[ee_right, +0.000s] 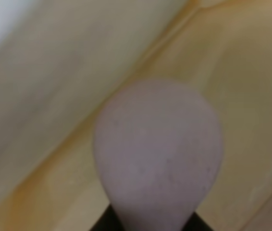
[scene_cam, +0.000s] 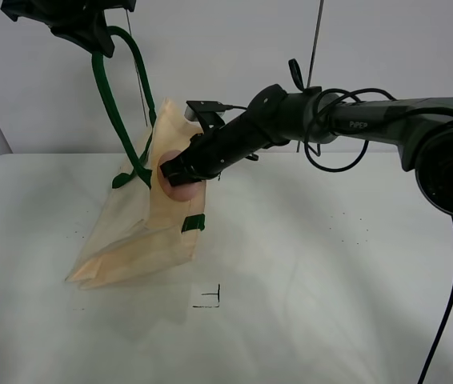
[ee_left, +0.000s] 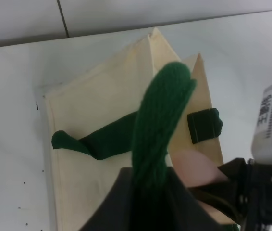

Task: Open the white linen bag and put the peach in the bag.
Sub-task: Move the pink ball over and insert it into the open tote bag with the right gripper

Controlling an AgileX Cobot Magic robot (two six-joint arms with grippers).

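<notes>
The white linen bag lies tilted on the table, its mouth raised toward the back. My left gripper is high at the top left, shut on a dark green strap handle and holding that side up. In the left wrist view the strap rises between the jaws over the bag. My right gripper is shut on the peach at the bag's mouth. The right wrist view shows the peach close up against the bag's cream inner cloth. The peach also shows in the left wrist view.
A small black corner mark is drawn on the white table in front of the bag. The right arm with looped cables stretches across from the right. A grey wall stands behind.
</notes>
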